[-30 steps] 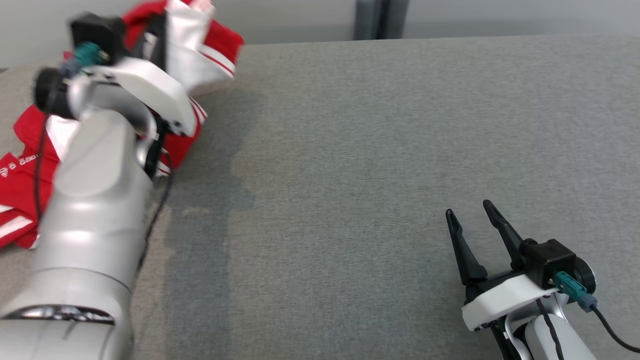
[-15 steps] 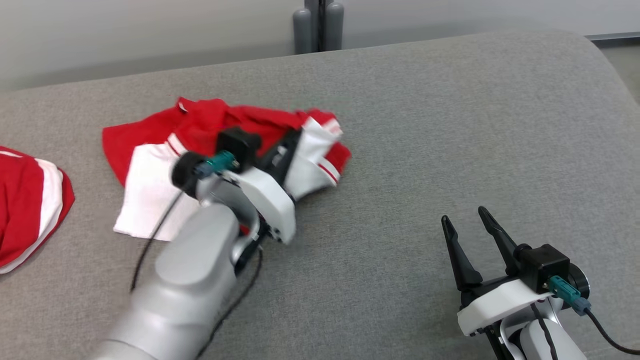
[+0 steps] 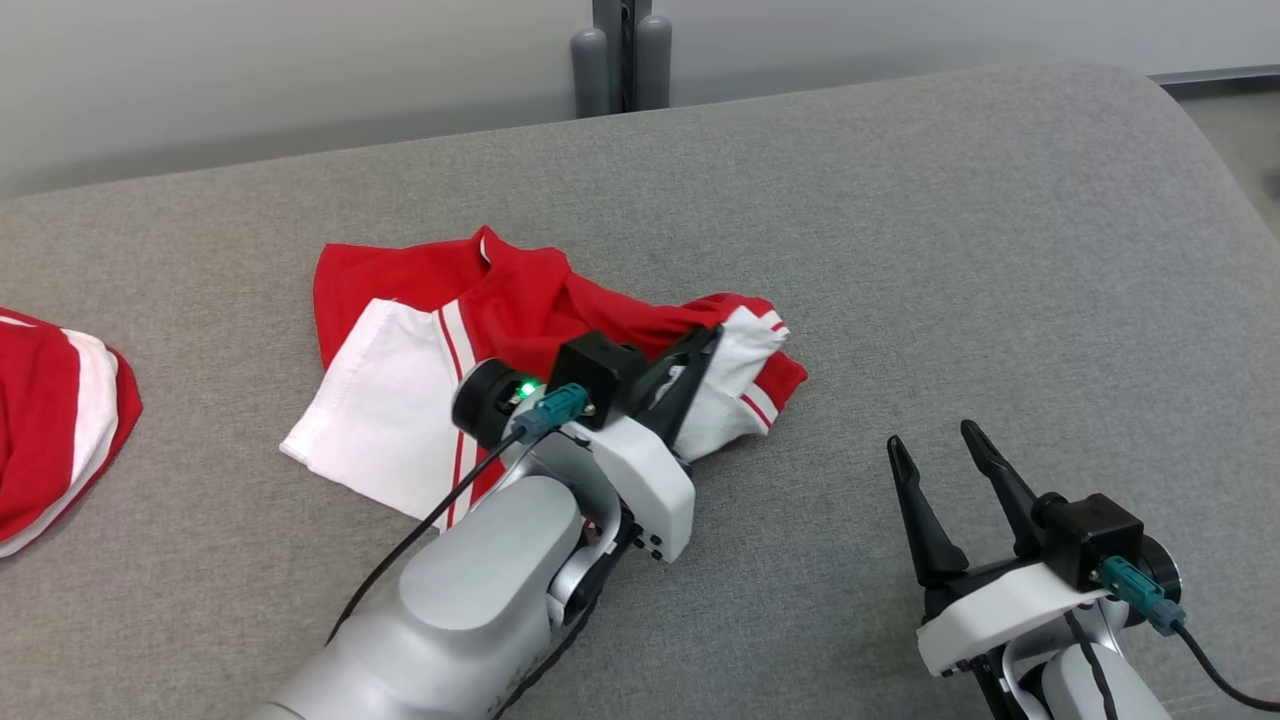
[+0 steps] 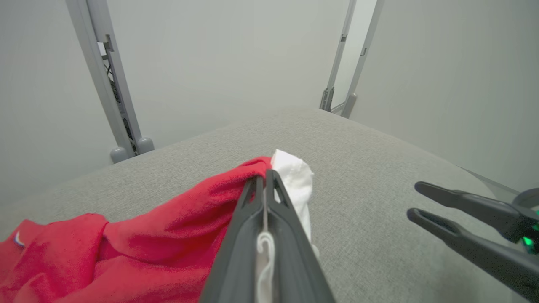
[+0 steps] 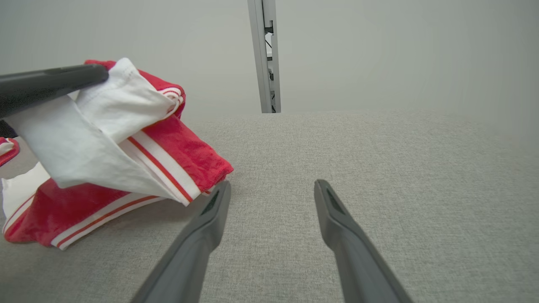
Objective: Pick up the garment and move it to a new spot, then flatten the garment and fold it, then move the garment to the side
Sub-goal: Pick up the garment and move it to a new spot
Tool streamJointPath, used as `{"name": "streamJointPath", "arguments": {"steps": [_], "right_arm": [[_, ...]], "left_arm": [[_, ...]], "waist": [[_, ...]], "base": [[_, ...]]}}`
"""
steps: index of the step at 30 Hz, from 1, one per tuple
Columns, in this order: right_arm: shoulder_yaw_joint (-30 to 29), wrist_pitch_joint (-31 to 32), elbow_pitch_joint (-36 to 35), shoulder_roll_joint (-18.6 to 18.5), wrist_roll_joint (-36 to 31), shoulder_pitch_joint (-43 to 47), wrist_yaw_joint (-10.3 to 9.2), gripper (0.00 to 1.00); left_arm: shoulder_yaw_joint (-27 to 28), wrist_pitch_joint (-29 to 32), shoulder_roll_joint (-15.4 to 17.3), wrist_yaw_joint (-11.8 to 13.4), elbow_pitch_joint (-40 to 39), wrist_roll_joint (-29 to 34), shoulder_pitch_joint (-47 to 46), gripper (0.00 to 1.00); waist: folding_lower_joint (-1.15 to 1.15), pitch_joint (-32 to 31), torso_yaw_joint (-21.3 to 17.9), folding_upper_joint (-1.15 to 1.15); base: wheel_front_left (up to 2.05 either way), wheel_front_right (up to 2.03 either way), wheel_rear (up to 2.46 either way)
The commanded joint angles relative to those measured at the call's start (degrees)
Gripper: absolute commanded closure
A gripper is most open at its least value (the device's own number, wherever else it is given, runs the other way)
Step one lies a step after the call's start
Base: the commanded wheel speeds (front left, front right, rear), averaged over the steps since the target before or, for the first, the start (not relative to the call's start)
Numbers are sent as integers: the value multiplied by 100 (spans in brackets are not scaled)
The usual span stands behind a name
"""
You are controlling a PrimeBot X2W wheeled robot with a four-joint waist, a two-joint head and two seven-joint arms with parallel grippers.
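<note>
The garment (image 3: 500, 310), a red and white shirt, lies crumpled on the grey padded surface (image 3: 900, 250), left of centre. My left gripper (image 3: 708, 338) is shut on the garment's right end, lifting a white fold with striped trim a little off the surface. In the left wrist view the closed fingers (image 4: 264, 179) pinch white cloth, with the red garment (image 4: 168, 235) trailing to the left. My right gripper (image 3: 932, 440) stands open at the lower right, apart from the cloth. In the right wrist view that gripper (image 5: 273, 185) has nothing between its fingers, and the raised garment (image 5: 105, 126) hangs just to its left.
A second red and white garment (image 3: 50, 420) lies at the far left edge. A grey metal post (image 3: 620, 50) rises behind the surface. The surface rounds off at its right end (image 3: 1190, 120). Bare grey cloth stretches between the two grippers and beyond.
The head camera has swung. My left gripper, still shut on the garment, has drawn it rightward away from the second garment. The right gripper has stayed open in place.
</note>
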Motion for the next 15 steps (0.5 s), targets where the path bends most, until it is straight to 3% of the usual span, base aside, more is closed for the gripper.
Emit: {"name": "streamJointPath", "arguments": {"steps": [1, 4, 15], "right_arm": [[-34, -1, -6, -9, 40, 22, -2, 0], [-84, -1, -16, -6, 38, 41, -2, 0], [-280, -1, -73, -33, -31, 272, -2, 0]], "left_arm": [[67, -38, 35, 70, 95, -26, -51, 0], [382, -57, 33, 196, 191, 120, 24, 0], [2423, -58, 637, 455, -479, 1148, 1682, 0]], "waist": [[0, -18, 29, 0], [0, -59, 95, 0], [0, -454, 409, 0]], "base": [[0, 0, 0], [0, 0, 0], [0, 0, 0]]}}
